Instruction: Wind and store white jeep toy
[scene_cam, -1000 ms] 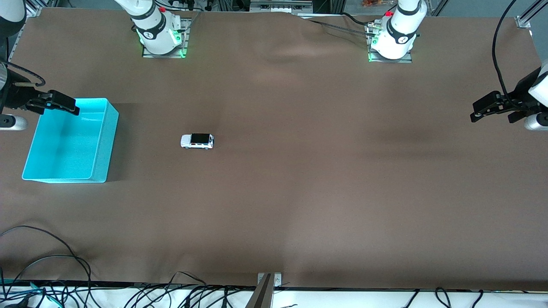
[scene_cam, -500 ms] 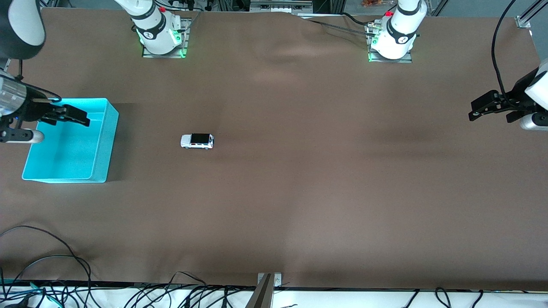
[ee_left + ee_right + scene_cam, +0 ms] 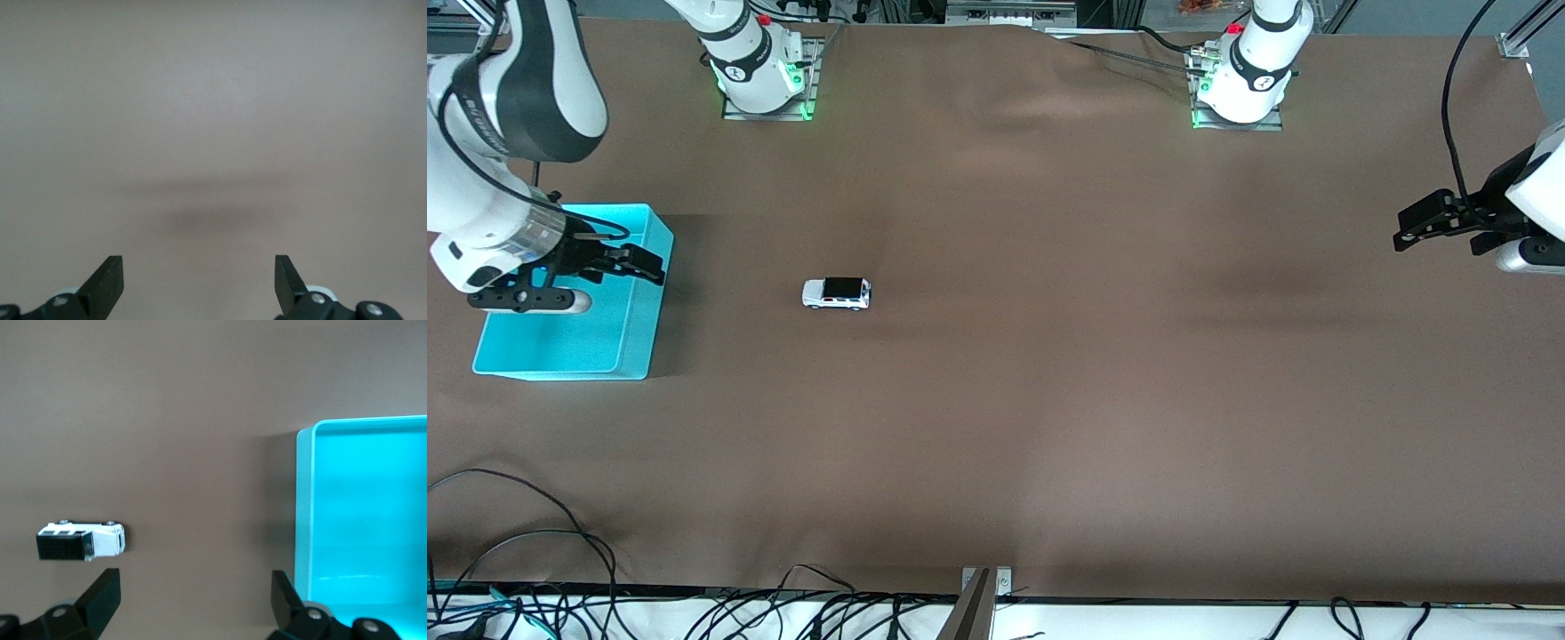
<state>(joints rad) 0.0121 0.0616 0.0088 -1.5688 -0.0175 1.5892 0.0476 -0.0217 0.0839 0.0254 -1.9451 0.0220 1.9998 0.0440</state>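
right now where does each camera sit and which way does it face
Front view: high across the table, facing both arm bases; shows the right end effector open over the turquoise bin, the left end effector open over bare cloth, waiting.
Left wrist view: on the left wrist, looking down at brown cloth; its own open fingertips show.
Right wrist view: on the right wrist, looking down; its own fingertips show.
Shared: the front and right wrist views both show the white jeep toy and the bin.

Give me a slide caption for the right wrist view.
Open right end effector above the table, toy car and turquoise bin ahead.
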